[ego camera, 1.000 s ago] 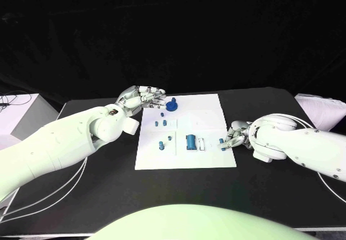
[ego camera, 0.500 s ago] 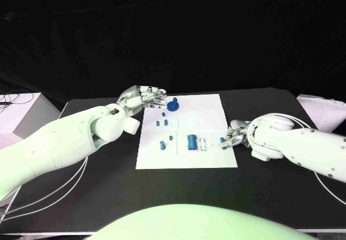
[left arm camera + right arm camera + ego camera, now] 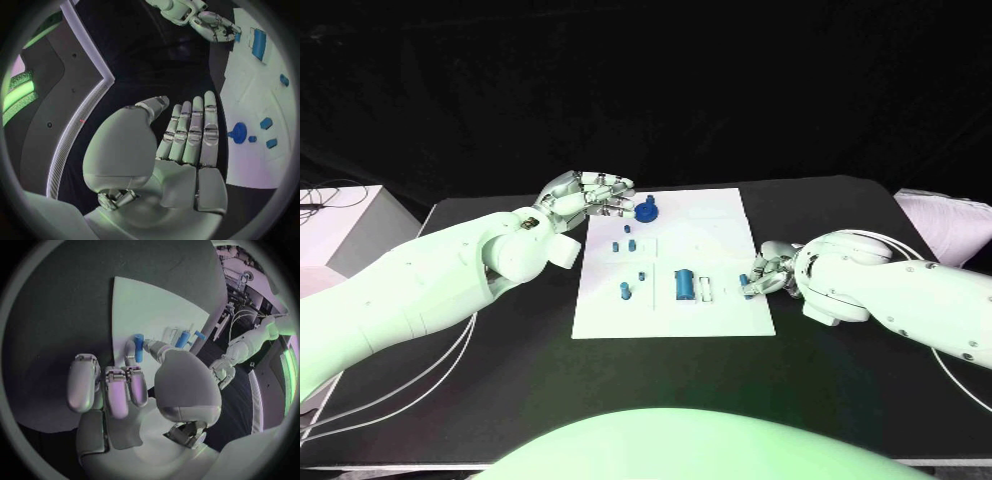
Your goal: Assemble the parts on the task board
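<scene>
Since the earlier frames, the right hand (image 3: 770, 272) has barely moved, staying at the right edge of the task board (image 3: 718, 215); the left hand (image 3: 589, 192) is unchanged. The right hand pinches a small blue peg (image 3: 139, 347) between thumb and finger, upright, at the board's right edge. The left hand sits at the board's far left corner, fingers straight and pressed side by side, holding nothing, just beside a round blue knob (image 3: 645, 210). A large blue block (image 3: 682, 284) lies toward the board's near edge, with small blue pieces (image 3: 625, 290) to its left. The board rests mid-table (image 3: 502, 370).
</scene>
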Available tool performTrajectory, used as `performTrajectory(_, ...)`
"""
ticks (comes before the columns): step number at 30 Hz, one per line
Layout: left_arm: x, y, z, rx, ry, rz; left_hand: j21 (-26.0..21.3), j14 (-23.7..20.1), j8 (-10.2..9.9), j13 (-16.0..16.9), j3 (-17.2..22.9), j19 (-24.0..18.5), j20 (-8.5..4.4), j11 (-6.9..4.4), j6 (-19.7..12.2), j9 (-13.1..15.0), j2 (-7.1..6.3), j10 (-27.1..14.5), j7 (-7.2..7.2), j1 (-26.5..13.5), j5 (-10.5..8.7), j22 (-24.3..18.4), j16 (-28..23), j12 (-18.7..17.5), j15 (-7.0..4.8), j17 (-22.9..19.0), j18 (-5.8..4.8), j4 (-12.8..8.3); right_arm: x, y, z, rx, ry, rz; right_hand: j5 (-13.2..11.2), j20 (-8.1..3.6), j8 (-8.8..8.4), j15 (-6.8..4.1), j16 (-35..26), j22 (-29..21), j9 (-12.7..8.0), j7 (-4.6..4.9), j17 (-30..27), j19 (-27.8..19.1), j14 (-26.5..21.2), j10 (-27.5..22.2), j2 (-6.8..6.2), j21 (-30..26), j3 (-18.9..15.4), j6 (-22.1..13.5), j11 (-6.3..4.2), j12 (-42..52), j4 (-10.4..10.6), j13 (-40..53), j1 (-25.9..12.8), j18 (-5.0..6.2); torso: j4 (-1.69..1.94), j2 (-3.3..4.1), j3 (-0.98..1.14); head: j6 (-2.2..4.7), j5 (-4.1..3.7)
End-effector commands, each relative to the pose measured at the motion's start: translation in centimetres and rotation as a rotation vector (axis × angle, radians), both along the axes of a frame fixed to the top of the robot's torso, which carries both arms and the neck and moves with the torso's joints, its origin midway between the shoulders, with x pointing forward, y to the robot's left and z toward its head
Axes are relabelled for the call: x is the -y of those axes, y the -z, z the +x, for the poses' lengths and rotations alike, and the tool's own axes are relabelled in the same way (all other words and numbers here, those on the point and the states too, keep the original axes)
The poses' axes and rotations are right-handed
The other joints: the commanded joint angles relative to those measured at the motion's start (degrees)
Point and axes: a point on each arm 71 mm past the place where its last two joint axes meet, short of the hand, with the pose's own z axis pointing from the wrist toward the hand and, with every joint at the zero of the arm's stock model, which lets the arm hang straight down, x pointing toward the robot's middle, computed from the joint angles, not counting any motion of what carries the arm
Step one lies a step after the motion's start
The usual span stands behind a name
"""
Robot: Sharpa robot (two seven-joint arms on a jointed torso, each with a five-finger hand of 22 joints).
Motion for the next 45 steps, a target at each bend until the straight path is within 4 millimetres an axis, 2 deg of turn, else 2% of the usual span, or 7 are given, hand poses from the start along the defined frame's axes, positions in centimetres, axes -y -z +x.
performTrajectory(1, 0.2, 0.0, -0.1, 0.006, 0.016, -0.005, -0.23, -0.26, -0.35, -0.03, -0.05, 0.09, 0.3, 0.21, -0.15, -0.06, 0.39, -0.37, 0.14, 0.2, 0.19, -0.05, -0.04, -0.17, 0.01, 0.06, 0.22, 0.35, 0.0, 1.1, -1.1, -0.066, 0.018, 0.032, 1.48, -0.08, -0.3, 0.0, 0.1, 2.9, -0.79, -0.95, 14.54, 2.68, 5.83, 2.99, -0.57, -0.36, 3.14, -0.56, 0.14, -0.18, -2.92, 11.56, -0.35, -0.7, -0.1, -0.05, -0.06, 0.0, 0.04)
performTrajectory(4, 0.2, 0.0, -0.1, 0.006, 0.016, -0.005, -0.23, -0.26, -0.35, -0.03, -0.05, 0.09, 0.3, 0.21, -0.15, -0.06, 0.39, -0.37, 0.14, 0.2, 0.19, -0.05, -0.04, -0.17, 0.01, 0.06, 0.22, 0.35, -0.1, 0.6, -1.3, -0.068, 0.023, 0.053, 3.52, -0.09, -0.29, -0.02, 0.11, 2.92, -0.58, -0.97, 14.56, 2.68, 5.84, 2.97, -0.72, -0.41, 3.87, -0.46, 0.12, -0.22, -3.87, 11.55, -0.55, -0.69, -0.1, -0.07, -0.04, 0.0, -0.03)
performTrajectory(12, 0.2, 0.0, -0.1, 0.005, 0.016, -0.005, -0.26, -0.28, -0.4, -0.04, -0.04, 0.1, 0.3, 0.24, -0.23, -0.09, 0.4, -0.46, 0.18, 0.26, 0.2, -0.08, -0.04, -0.2, 0.02, 0.09, 0.22, 0.36, -0.7, -0.9, -1.6, -0.079, 0.026, 0.108, 3.97, -0.09, -0.24, -0.02, 0.11, 2.96, -0.47, -0.97, 14.56, 2.7, 5.84, 3.0, -0.93, -0.4, 3.96, -0.35, 0.11, -0.18, -4.16, 11.58, -0.82, -0.7, -0.09, -0.05, -0.07, 0.0, -0.21)
performTrajectory(25, 0.3, 0.0, -0.1, 0.003, 0.025, -0.006, -0.29, -0.3, -0.4, -0.04, 0.05, 0.13, 0.3, 0.22, -0.22, -0.1, 0.47, -0.48, 0.12, 0.44, 0.24, -0.12, -0.04, -0.19, 0.02, 0.14, 0.22, 0.3, -3.0, -1.3, -1.9, -0.117, -0.009, 0.143, 1.79, -0.06, -0.26, 0.01, 0.13, 3.02, -0.25, -0.95, 14.58, 2.71, 5.84, 3.03, -1.45, -0.47, 3.5, -0.11, 0.15, -0.16, -4.08, 11.6, -2.87, -0.7, -0.11, 0.05, 0.01, 0.0, -0.27)
performTrajectory(34, 0.5, 0.0, -0.1, 0.001, 0.034, -0.007, -0.31, -0.32, -0.4, -0.04, 0.11, 0.14, 0.29, 0.22, -0.22, -0.1, 0.55, -0.5, 0.12, 0.55, 0.27, -0.14, -0.04, -0.18, 0.02, 0.16, 0.23, 0.28, -3.9, -0.6, -1.1, -0.113, -0.001, 0.13, -2.09, 0.0, -0.5, 0.09, 0.15, 3.05, -0.15, -0.87, 14.62, 2.72, 5.85, 3.1, -1.7, -0.64, 2.59, 0.0, 0.25, -0.08, -3.03, 11.67, -5.39, -0.68, 0.05, 0.17, 0.14, 0.0, -0.33)
performTrajectory(40, 0.6, 0.0, -0.1, 0.002, 0.036, -0.006, -0.33, -0.35, -0.41, -0.04, 0.17, 0.15, 0.29, 0.23, -0.22, -0.11, 0.61, -0.52, 0.13, 0.63, 0.3, -0.16, -0.06, -0.18, 0.02, 0.18, 0.22, 0.27, -4.3, -0.3, -0.9, -0.105, 0.002, 0.125, -3.48, 0.04, -0.64, 0.14, 0.15, 3.11, -0.14, -0.79, 14.61, 2.75, 5.85, 3.13, -1.86, -0.63, 2.01, 0.05, 0.32, -0.03, -2.29, 11.71, -6.56, -0.69, 0.08, 0.12, -0.01, 0.0, -0.44)
performTrajectory(45, 0.6, 0.0, -0.2, 0.003, 0.038, -0.006, -0.33, -0.36, -0.41, -0.04, 0.17, 0.14, 0.29, 0.23, -0.23, -0.11, 0.62, -0.53, 0.13, 0.63, 0.3, -0.16, -0.06, -0.19, 0.02, 0.18, 0.22, 0.27, -4.5, -0.2, -0.8, -0.105, -0.001, 0.12, -3.86, 0.07, -0.7, 0.17, 0.18, 3.16, -0.13, -0.76, 14.67, 2.77, 5.86, 3.19, -2.01, -0.61, 1.59, 0.11, 0.35, 0.05, -1.76, 11.77, -7.32, -0.7, -0.05, 0.06, 0.04, 0.0, -0.07)
